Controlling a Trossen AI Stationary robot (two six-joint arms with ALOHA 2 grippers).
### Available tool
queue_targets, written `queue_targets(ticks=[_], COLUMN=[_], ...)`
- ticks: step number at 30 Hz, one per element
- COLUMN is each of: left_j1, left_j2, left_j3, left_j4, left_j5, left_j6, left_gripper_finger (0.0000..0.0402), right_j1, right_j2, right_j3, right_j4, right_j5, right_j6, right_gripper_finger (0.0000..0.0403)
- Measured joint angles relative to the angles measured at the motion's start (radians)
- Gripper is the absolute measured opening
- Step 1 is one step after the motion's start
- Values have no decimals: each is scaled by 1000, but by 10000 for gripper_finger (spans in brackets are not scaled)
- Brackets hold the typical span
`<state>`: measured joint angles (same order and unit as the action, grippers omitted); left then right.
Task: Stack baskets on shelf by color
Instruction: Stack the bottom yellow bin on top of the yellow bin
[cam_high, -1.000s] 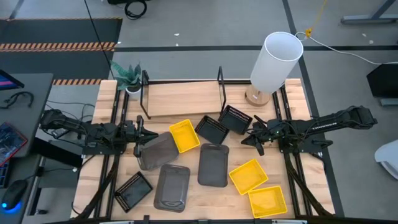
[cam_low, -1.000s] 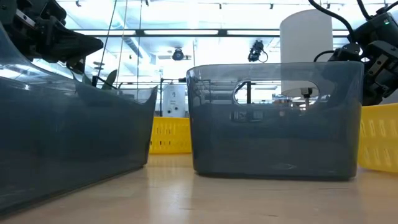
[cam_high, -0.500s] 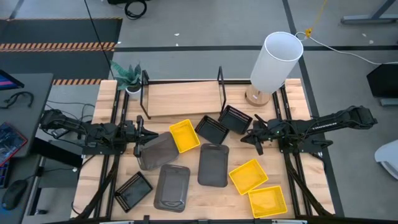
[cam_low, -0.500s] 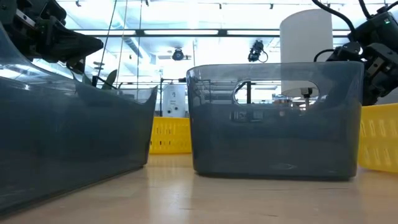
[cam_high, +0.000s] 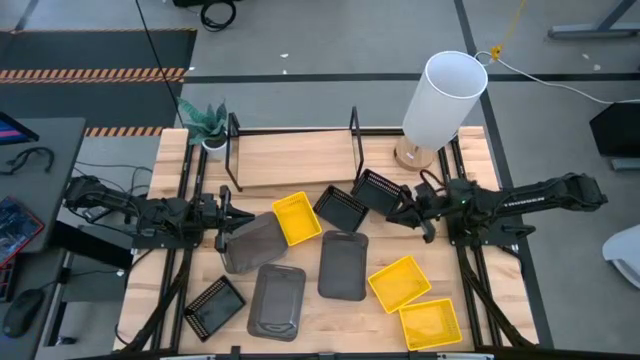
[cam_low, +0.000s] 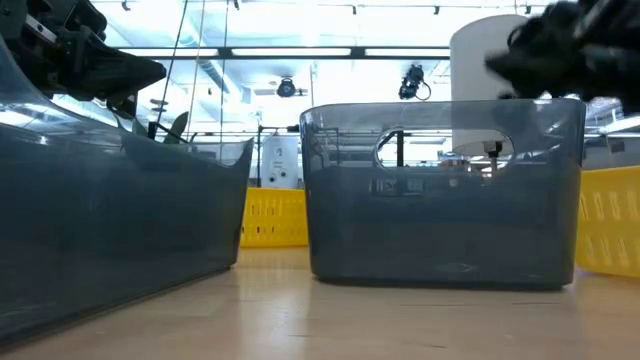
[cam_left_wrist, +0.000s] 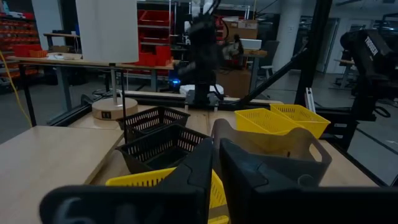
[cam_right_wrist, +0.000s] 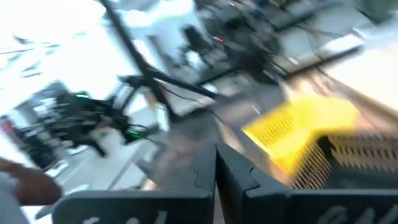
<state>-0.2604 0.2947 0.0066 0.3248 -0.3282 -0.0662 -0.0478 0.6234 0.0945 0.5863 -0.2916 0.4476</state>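
Grey, yellow and black mesh baskets lie scattered on the table in front of the shelf (cam_high: 295, 160), whose board is bare. My left gripper (cam_high: 228, 214) at the table's left is shut on nothing, above a grey basket (cam_high: 252, 243). A yellow basket (cam_high: 297, 218) lies just to its right. My right gripper (cam_high: 404, 212) hangs shut and holds nothing, beside the right-hand black mesh basket (cam_high: 378, 190) and clear of it. In the low view it shows at the top right (cam_low: 520, 55), above a grey basket (cam_low: 445, 190). My left gripper is above the grey basket's near end, with nothing between its two fingers (cam_left_wrist: 193, 168). The fingers come level from the table's left side. The basket stretches away from them toward the right and lies flat.
A white lamp (cam_high: 443, 100) stands at the far right and a small plant (cam_high: 205, 125) at the shelf's left end. Two more grey baskets (cam_high: 343, 265) (cam_high: 277, 300), two yellow ones (cam_high: 398, 283) (cam_high: 430, 323) and a black mesh one (cam_high: 214, 306) fill the near half.
My right gripper has risen and tipped up until it points level, and has drifted a little toward the table's far edge. It has stayed shut. No basket has moved.
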Motion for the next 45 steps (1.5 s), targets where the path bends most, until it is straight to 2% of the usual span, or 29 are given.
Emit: queue_targets(ticks=[3,8,13,19,23,27,34,36,39,42,45], left_j1=[0,0,0,0,0,0,0,0,0,0,0], left_j2=[0,0,0,0,0,0,0,0,0,0,0], left_j3=[0,0,0,0,0,0,0,0,0,0,0], left_j4=[0,0,0,0,0,0,0,0,0,0,0], left_j5=[0,0,0,0,0,0,0,0,0,0,0], left_j6=[0,0,0,0,0,0,0,0,0,0,0], left_gripper_finger=[38,30,31,39,35,29,34,37,39,35,30], right_j1=[-11,-14,-11,16,19,24,25,25,33,75,144], right_j2=[-22,-41,-41,-41,-41,-39,-45,-50,-48,-20,18], right_j3=[50,119,194,220,220,220,230,269,358,446,502], right_j4=[31,26,26,30,32,35,167,99,-180,-498,-694], right_j5=[-74,-110,-226,-324,-273,-211,-278,-290,-287,-189,-91], right_j6=[-33,-59,-53,-47,-35,120,179,181,90,-21,-70], right_gripper_finger=[13,13,13,13,13,13,13,13,11,6,4])
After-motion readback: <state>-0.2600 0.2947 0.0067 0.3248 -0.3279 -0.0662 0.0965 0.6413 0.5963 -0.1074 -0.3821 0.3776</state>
